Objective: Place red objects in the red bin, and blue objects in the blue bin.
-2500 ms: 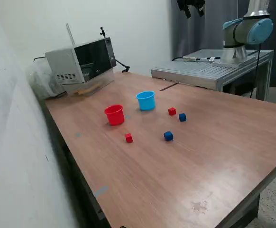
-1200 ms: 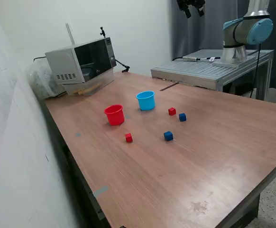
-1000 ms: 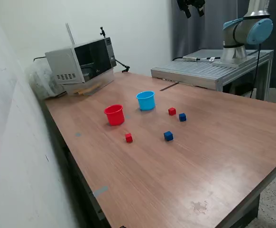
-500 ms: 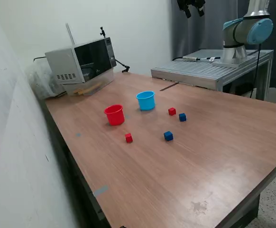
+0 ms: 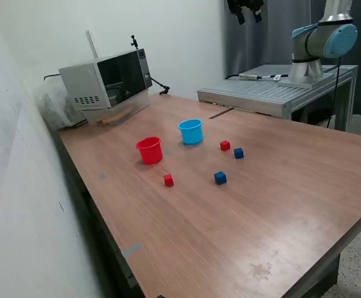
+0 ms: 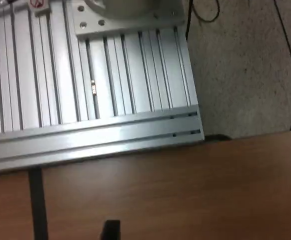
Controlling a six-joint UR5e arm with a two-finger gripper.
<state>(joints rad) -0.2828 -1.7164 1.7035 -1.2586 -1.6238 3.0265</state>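
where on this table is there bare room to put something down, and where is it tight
Bare wood spans the near half, below the blue cube and red cube. It is crowded mid-table, where the red cup, blue cup and two more cubes cluster.

The wooden table stretches out below me, with a grey microwave-like box at its far corner on the exterior view's left, a thin white rod standing up behind it and a crumpled clear plastic bag just beside it against the white wall. Butted against the table's far edge is a ribbed aluminium platform, which my wrist view shows as grooved metal slats meeting the brown tabletop, and a black cable trails over the speckled floor next to it. A dark curtain hangs behind the platform.
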